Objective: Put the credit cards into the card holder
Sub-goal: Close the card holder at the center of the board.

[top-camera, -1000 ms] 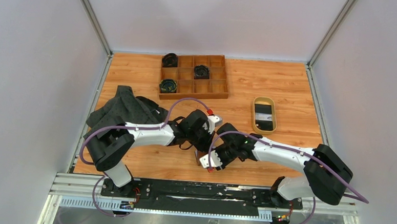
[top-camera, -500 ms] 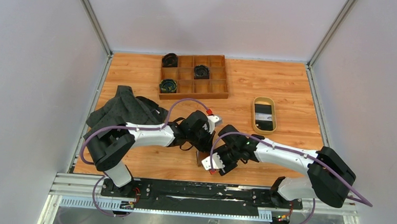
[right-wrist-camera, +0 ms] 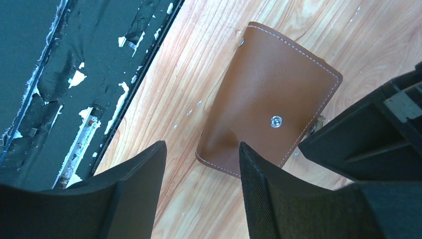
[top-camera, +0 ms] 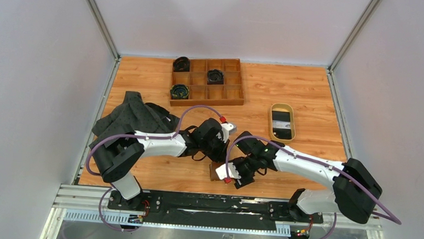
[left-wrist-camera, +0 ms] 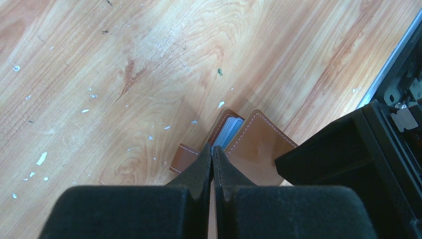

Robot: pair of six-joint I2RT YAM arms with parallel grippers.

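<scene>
Lying flat on the wooden table (top-camera: 310, 86) near its front edge, the card holder (top-camera: 216, 170) sits between the two grippers, its brown leather face up and the round snap stud (right-wrist-camera: 275, 121) showing in the right wrist view. The left gripper (left-wrist-camera: 213, 151) has its fingers pressed together, tips down at the card holder's edge beside the pale blue sleeves (left-wrist-camera: 230, 130); whether they pinch any leather cannot be told. The right gripper (right-wrist-camera: 201, 147) has its fingers well apart with nothing between them, hovering over one corner of the card holder by the black front rail (right-wrist-camera: 50, 74). Well off to the right, a dark credit card (top-camera: 282, 122) lies in a tan oval dish (top-camera: 270, 125). A wooden compartment tray (top-camera: 206, 101) stands at the back and a dark cloth (top-camera: 133, 115) lies on the left
</scene>
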